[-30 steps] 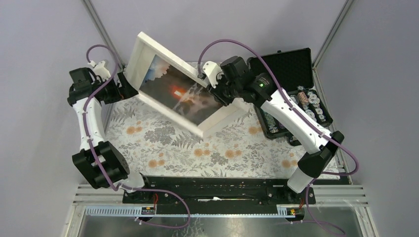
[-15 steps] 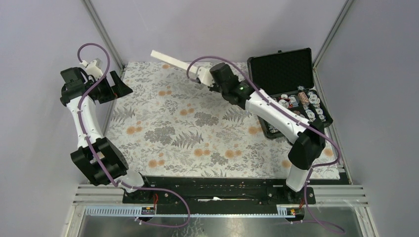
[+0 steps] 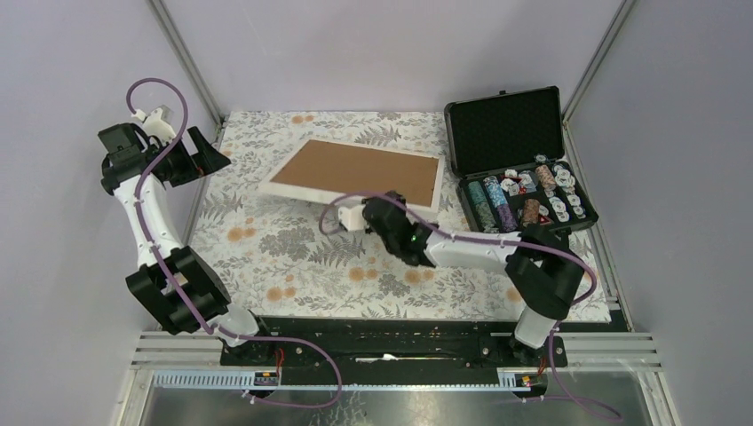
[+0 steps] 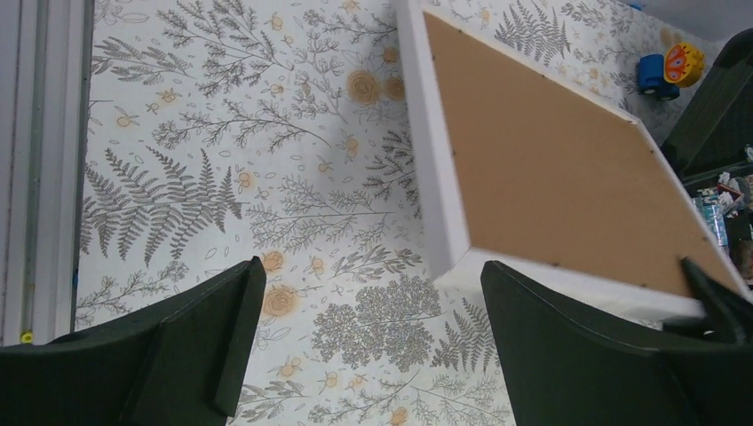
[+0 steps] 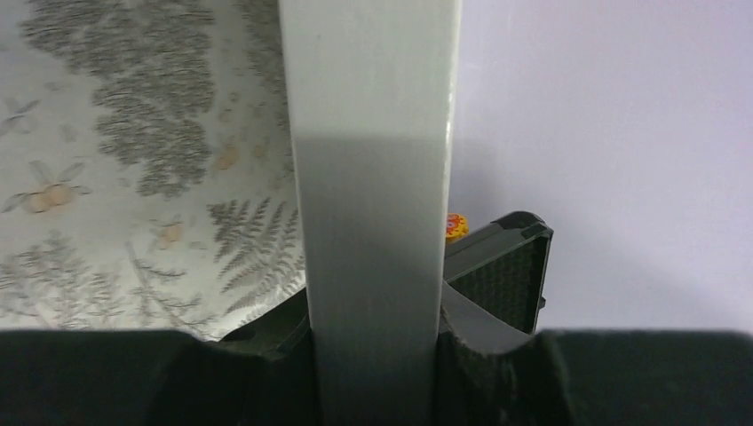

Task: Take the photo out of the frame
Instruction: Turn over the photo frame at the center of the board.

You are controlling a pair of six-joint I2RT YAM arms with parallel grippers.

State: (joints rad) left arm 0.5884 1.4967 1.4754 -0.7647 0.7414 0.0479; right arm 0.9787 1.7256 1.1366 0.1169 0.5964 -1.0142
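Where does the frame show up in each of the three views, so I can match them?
Top external: the frame, brown back up, centre of the picture.
Left wrist: upper right, brown back showing.
Right wrist: only its white edge, running vertically through the centre.
Shared landmark: the black case, right of the frame in every view.

— Where's the frame?
— Brown back facing up, over the floral cloth. The right gripper is at its near edge.
— And the left gripper?
— Far left, well apart from it.
— Anything else?
— An open black case with poker chips, just right of the frame.
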